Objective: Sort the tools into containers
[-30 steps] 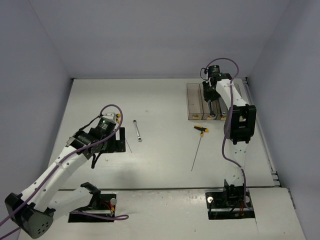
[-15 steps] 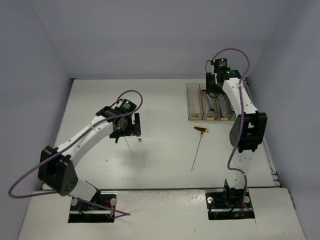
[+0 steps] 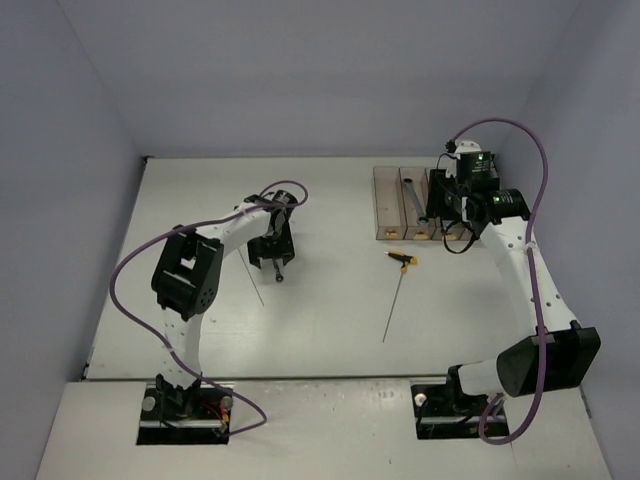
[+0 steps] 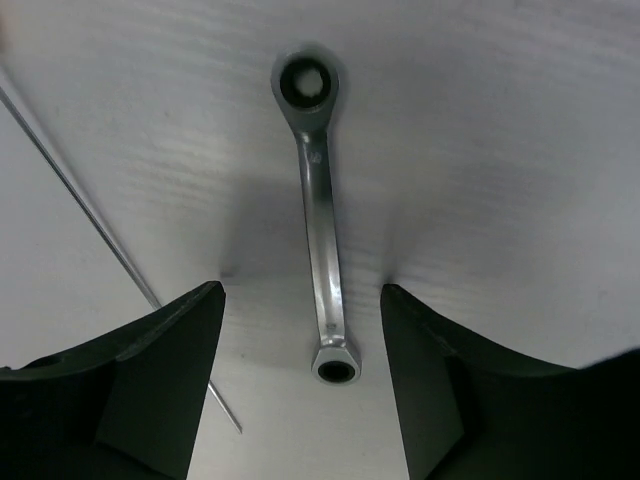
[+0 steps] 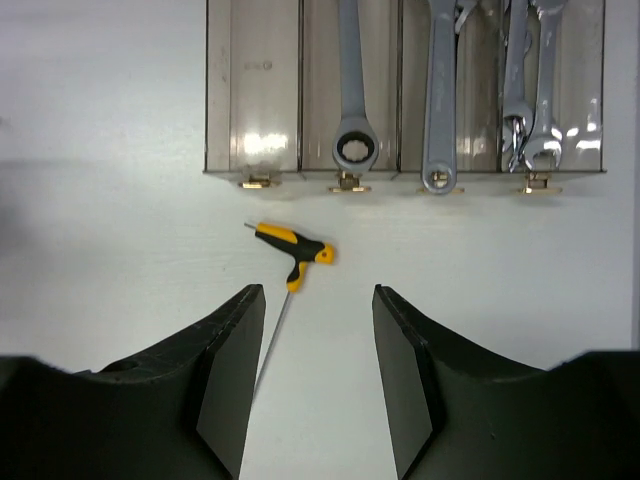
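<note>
**Tools on the worktop: one wrench bracketed, one driver loose by the bins**

Silver ratchet wrench [image 4: 318, 210] lies flat on the white worktop [image 3: 330, 200], left of centre and toward the far edge, well off every edge. Left gripper [image 4: 302, 292] is over it with jaws released. One black finger stands on each side of the shank with a gap showing on both sides, and nothing is grasped. Close on the wrench's left a thin bare metal rod [image 4: 90, 215] runs at a slant and passes beneath the left finger; it is the one thing crowding that side.

To the wrench's right the surface is open as far as the yellow-and-black T-handled rod driver [image 5: 292, 248]. The driver lies right of centre, its handle just short of the near ends of four narrow clear brownish plastic bins [image 5: 252, 100]. These stand side by side in the far right corner, each with a small yellow mark at its near end. Silver wrenches [image 5: 352, 100] lie lengthwise in the three rightmost.

Right gripper [image 5: 318, 295] hangs in the air by the bins' near ends, jaws parted, holding nothing. Grey walls [image 3: 300, 80] close the far, left and right edges.
</note>
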Available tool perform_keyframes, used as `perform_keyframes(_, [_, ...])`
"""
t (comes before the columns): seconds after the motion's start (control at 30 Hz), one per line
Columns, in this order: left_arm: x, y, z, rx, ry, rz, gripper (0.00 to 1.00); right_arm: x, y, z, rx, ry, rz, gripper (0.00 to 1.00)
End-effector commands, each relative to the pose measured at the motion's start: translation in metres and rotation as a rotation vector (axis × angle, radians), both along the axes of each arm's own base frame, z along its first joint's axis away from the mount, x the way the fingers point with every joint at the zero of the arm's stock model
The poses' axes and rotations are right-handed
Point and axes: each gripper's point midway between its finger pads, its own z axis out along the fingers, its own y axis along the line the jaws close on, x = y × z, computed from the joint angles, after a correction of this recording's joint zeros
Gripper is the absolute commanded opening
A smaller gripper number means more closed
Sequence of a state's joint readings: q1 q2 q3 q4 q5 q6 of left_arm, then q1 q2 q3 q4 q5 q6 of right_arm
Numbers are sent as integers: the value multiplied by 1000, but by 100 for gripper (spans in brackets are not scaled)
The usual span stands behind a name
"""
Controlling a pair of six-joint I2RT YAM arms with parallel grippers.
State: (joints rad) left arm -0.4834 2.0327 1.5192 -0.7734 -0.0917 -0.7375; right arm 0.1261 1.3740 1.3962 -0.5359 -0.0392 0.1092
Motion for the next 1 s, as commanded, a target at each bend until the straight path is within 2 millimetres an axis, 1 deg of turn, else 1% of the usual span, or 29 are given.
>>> perform_keyframes(0.0, [30, 0, 23, -43, -96, 41, 56, -14, 8, 12, 49, -60, 23, 45])
perform_keyframes(0.03, [32, -1, 22, -48, -101, 42, 54, -17, 8, 7, 54, -50, 25, 45])
perform_keyframes(0.13, [33, -3, 13, -50, -87, 49, 46, -24, 10, 4, 69, -47, 29, 45])
perform_keyframes(0.23, [25, -2, 1, -49, -59, 66, 30, -28, 11, 1, 72, -41, 34, 45])
perform_keyframes(0.3, [21, -3, -4, -59, -51, 75, 27, -28, 12, 2, 77, -41, 38, 45])
perform_keyframes(0.37, [14, -4, -9, -67, -36, 84, 27, -28, 12, 0, 78, -37, 41, 45])
perform_keyframes(0.47, [8, -11, -13, -83, -30, 80, 26, -27, 13, -6, 81, -20, 42, 45])
perform_keyframes(0.5, [7, -12, -14, -83, -27, 81, 24, -27, 14, -8, 83, -16, 44, 45])
perform_keyframes(0.53, [4, -12, -17, -80, -20, 82, 16, -27, 14, -10, 86, -11, 46, 45])
perform_keyframes(0.57, [3, -11, -18, -77, -17, 87, 16, -27, 16, -10, 91, -10, 49, 45])
perform_keyframes(0.6, [4, -9, -16, -76, -27, 88, 3, -27, 20, -10, 107, -10, 64, 45])
perform_keyframes(0.67, [6, -9, -8, -80, -42, 76, 0, -27, 26, -8, 133, -10, 80, 45])
perform_keyframes(0.7, [7, -10, -3, -85, -54, 69, 0, -27, 29, -7, 145, -12, 91, 45])
perform_keyframes(0.77, [13, -14, 19, -116, -105, 42, 0, -28, 40, -3, 188, -16, 128, 45])
perform_keyframes(0.8, [16, -17, 34, -142, -137, 19, 0, -27, 47, -1, 212, -23, 148, 45])
perform_keyframes(0.83, [21, -26, 44, -190, -167, -2, 0, -30, 58, 2, 250, -24, 190, 46])
perform_keyframes(0.87, [21, -32, 53, -228, -184, -18, 0, -30, 65, 5, 272, -29, 210, 46])
perform_keyframes(0.9, [20, -37, 68, -273, -217, -35, 0, -30, 75, 9, 291, -45, 239, 46])
perform_keyframes(0.93, [23, -45, 72, -313, -229, -49, 0, -31, 78, 9, 307, -41, 243, 47])
perform_keyframes(0.97, [20, -52, 85, -376, -259, -59, 0, -30, 88, 14, 324, -57, 265, 47])
